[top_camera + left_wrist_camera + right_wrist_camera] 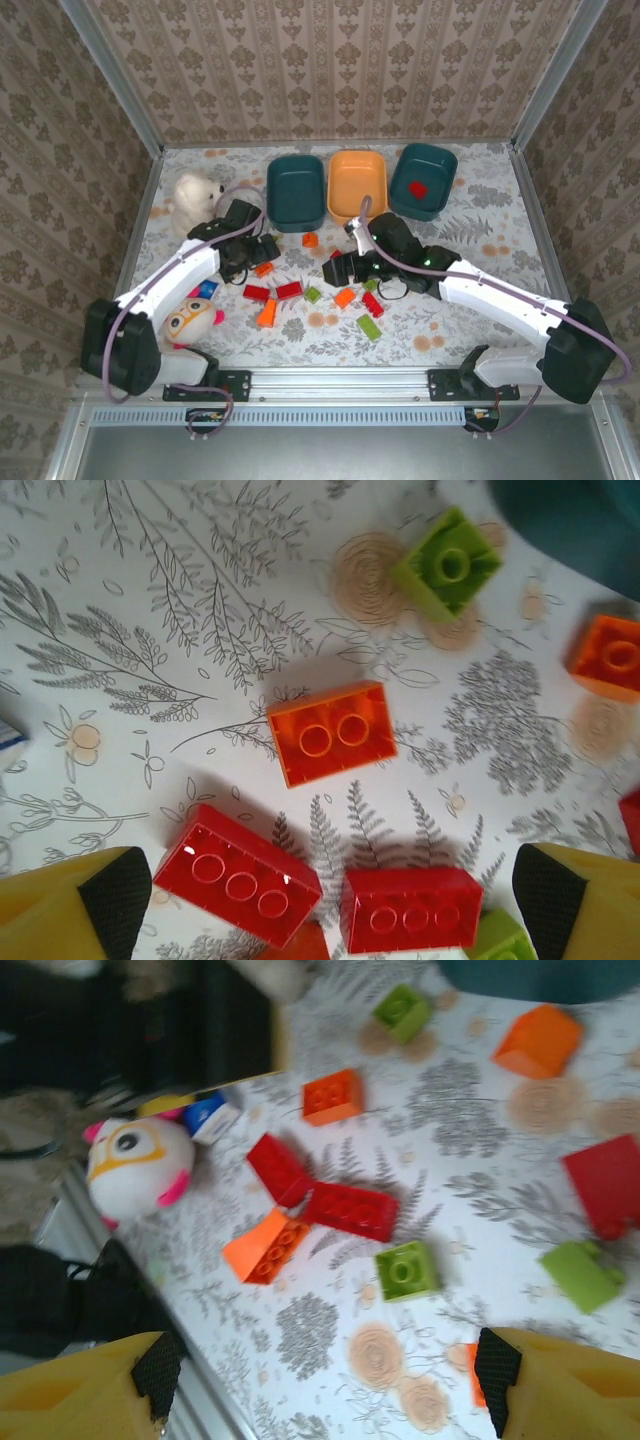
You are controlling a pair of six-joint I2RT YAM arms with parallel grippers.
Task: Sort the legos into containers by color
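Note:
Red, orange and light green legos lie scattered on the patterned table in front of three bins: a teal one (295, 190), an orange one (357, 183) and a teal one (424, 178) holding a red brick (418, 190). My left gripper (255, 255) (330, 905) is open just above the table. Two red bricks (240, 875) (410, 908) lie below its fingers, and an orange brick (335, 732) lies just beyond. My right gripper (340, 268) (325, 1375) is open and empty, hovering over bare table short of a green brick (405, 1270).
A white plush bear (195, 192) sits at the left. A plush with glasses (190, 320) (135, 1165) and a small blue piece (205, 290) lie near the left arm. More bricks lie around: orange (265, 1247), red (350, 1210), green (369, 327).

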